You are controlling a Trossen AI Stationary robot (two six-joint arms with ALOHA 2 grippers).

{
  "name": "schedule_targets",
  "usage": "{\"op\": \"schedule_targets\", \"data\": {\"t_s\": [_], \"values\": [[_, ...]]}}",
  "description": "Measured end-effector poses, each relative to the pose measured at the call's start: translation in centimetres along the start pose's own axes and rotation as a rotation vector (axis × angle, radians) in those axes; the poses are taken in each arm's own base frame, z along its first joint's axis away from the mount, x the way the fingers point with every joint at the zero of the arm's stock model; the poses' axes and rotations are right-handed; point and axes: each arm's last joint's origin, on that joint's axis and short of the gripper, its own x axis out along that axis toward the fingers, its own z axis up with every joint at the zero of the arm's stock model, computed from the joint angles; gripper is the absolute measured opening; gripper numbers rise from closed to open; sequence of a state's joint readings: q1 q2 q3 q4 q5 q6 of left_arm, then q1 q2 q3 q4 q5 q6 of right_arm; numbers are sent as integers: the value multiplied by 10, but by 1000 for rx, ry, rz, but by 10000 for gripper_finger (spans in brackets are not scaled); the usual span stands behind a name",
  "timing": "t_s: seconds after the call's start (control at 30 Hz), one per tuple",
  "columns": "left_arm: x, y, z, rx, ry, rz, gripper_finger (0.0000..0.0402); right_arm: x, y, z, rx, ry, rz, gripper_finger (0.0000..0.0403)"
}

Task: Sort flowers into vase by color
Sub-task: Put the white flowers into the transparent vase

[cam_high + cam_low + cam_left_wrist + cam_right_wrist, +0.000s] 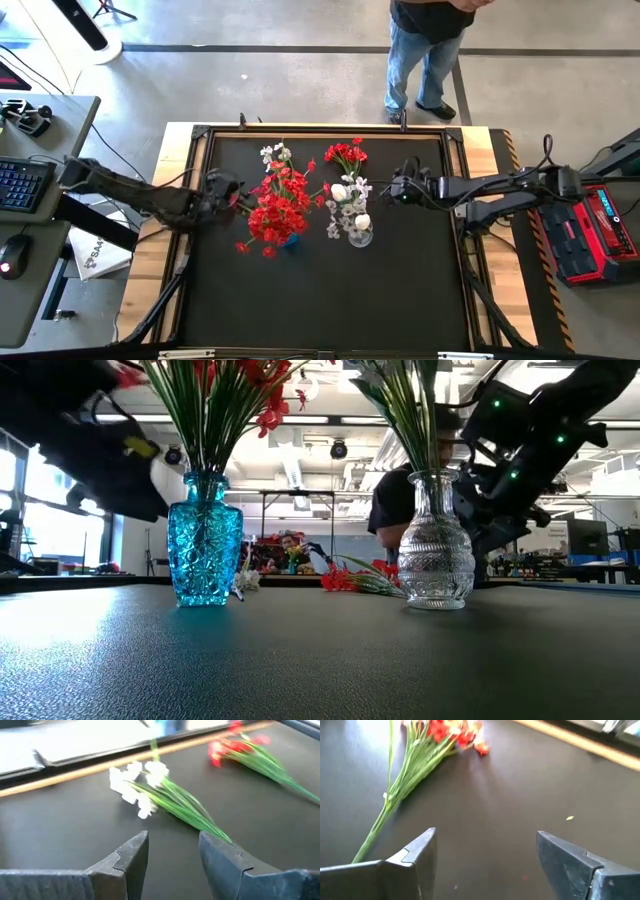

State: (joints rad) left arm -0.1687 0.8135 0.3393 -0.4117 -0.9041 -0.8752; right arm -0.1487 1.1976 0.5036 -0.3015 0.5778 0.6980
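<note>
Two vases, blue vase (204,540) and clear vase (435,540), block the table's (400,290) middle; loose flowers (345,156) lie toward the far edge. The near half lies free.

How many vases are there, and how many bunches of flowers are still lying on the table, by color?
Blue vase: 1
Clear vase: 1
Loose white sprig lying on the table: 1
Loose red sprig lying on the table: 1
Total: 4
</note>
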Motion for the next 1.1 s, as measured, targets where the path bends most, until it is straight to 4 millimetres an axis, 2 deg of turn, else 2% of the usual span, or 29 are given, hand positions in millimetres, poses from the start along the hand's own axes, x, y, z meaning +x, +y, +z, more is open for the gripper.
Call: {"op": "schedule_targets", "data": {"t_s": [0.13,0.33,0.47,0.67,0.77,0.93,1.1], "values": [[26,9,12,-1,82,42,166,-2,3,2,7,-69,-27,264],[64,29,37,-71,136,-69,207,-6,8,2,11,-132,-28,264],[88,43,38,-128,179,-54,226,-9,11,2,9,-173,-39,264],[123,37,41,-100,89,-100,229,-10,13,1,0,-189,-45,264],[143,30,39,-42,135,-85,230,-10,11,2,8,-226,-92,264],[174,22,33,152,235,-58,230,-8,7,6,-13,-257,-159,264],[185,21,40,365,342,100,230,-5,2,7,-30,-239,-192,264]]}}
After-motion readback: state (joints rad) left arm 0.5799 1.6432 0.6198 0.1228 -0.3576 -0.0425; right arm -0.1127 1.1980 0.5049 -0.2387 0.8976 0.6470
